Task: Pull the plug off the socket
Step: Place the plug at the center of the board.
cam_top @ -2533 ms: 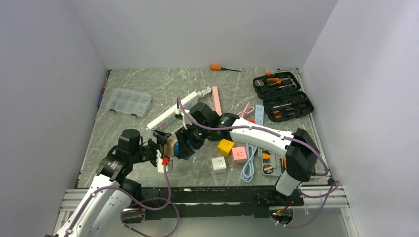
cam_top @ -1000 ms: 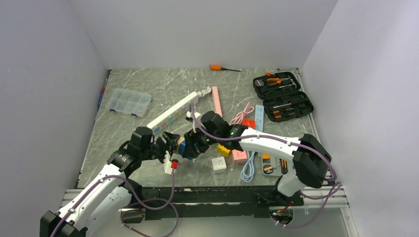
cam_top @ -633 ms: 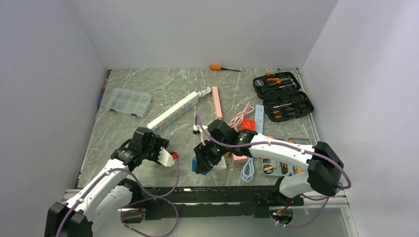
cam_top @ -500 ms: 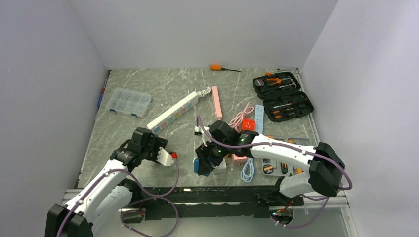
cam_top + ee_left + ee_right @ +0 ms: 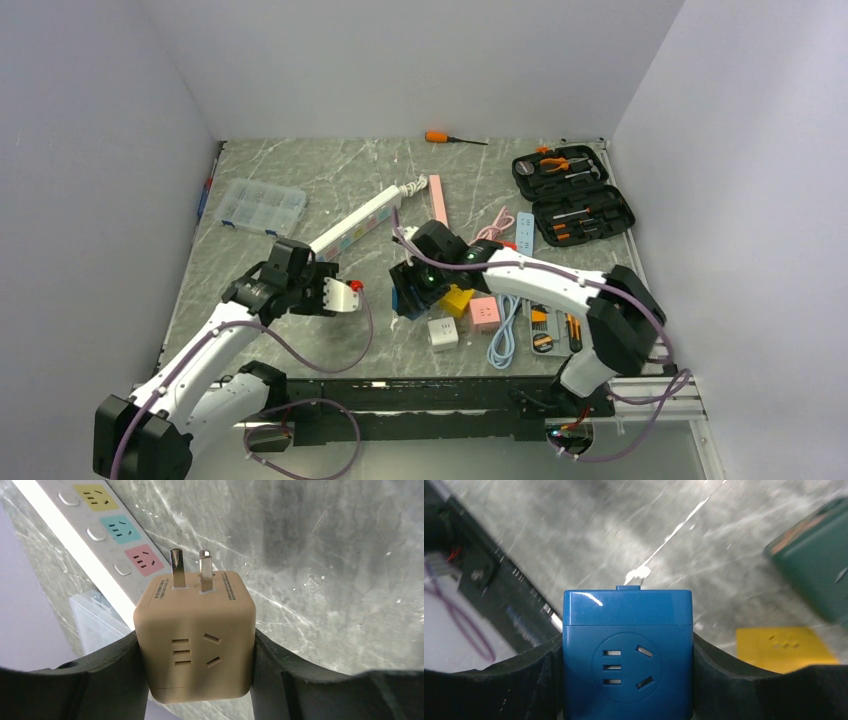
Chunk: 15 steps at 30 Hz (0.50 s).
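— Plug (image 5: pixel 195 645) first: where is it?
— In the left jaws. It is a tan cube, clamped by two opposite sides and held up over the bench (image 5: pixel 300 170). Its two flat prongs (image 5: pixel 178 569) stick out bare, pointing away from the wrist.
— And the socket (image 5: pixel 626 655)?
— That is a blue cube, gripped the same way by the right jaws, with its round outlet face turned toward the wrist camera. From above, the two cubes are well apart, with a stretch of bench between them, so the plug is out of the socket.
— Is either pair of jaws free?
— No. Each pair is closed on its own cube.
— What lies around them?
— A long white power strip (image 5: pixel 360 222) lies just behind the plug; the left wrist view shows its yellow, teal and pink outlets. A yellow cube (image 5: pixel 457 297) sits just beside the socket. A pink cube (image 5: pixel 485 311) and a white cube (image 5: pixel 442 333) are nearer the front edge, and a pale blue cable (image 5: pixel 503 335) lies right of them. An open tool case (image 5: pixel 573 197) is at the back right, a screwdriver (image 5: pixel 440 137) at the back edge, and a clear parts box (image 5: pixel 263 207) at the back left.
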Available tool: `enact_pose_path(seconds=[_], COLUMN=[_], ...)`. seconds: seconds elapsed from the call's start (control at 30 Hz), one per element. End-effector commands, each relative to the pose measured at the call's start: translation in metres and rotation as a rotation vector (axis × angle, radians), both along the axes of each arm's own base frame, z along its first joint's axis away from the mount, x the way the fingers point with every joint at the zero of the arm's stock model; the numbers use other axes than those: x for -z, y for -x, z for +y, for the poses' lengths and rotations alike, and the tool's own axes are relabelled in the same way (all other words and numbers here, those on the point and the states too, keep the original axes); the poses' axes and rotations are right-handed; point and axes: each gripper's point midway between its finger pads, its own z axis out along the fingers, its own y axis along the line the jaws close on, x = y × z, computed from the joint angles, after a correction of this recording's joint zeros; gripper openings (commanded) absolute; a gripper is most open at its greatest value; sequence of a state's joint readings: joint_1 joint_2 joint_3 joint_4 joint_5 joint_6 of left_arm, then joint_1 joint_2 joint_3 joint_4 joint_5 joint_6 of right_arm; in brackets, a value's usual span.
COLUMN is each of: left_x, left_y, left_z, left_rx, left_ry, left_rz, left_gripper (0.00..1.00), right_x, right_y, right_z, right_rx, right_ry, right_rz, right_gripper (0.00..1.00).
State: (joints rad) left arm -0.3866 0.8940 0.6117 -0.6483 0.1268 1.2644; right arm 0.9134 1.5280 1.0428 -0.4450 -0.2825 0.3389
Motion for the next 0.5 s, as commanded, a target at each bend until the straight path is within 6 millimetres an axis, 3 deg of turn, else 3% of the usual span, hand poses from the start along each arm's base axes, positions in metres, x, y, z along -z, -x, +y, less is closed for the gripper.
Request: enact_pose_path(seconds=[0.0,0.2,0.3,0.47], left_x=[-0.005,0.015,0.021,0.020], left_y=[0.014,0.032,0.037,0.042], left_z=[-0.014,-0.018,-0.020,-0.028], left_rx=[-0.080,-0.105,-0.125,-0.162], left_ry=[0.118,0.150,0.160,0.205], left_rz=[0.111,0.165,0.179,0.228], left_gripper=[0.29,0.31,0.31,0.33], right_x=[-0.010,0.003,0.016,0.038], right_y=[-0.054,-0.095,-0.114,-0.133], right_z=[0.024,0.044,0.044,0.031], right_rx=[0.091,0.168,0.231,0.331], right_ry=[0.027,0.077,0.136,0.243], right_rz=[-0.166,-0.242,-0.281,-0.345], right_gripper=[0.00,0.00,0.00,0.25])
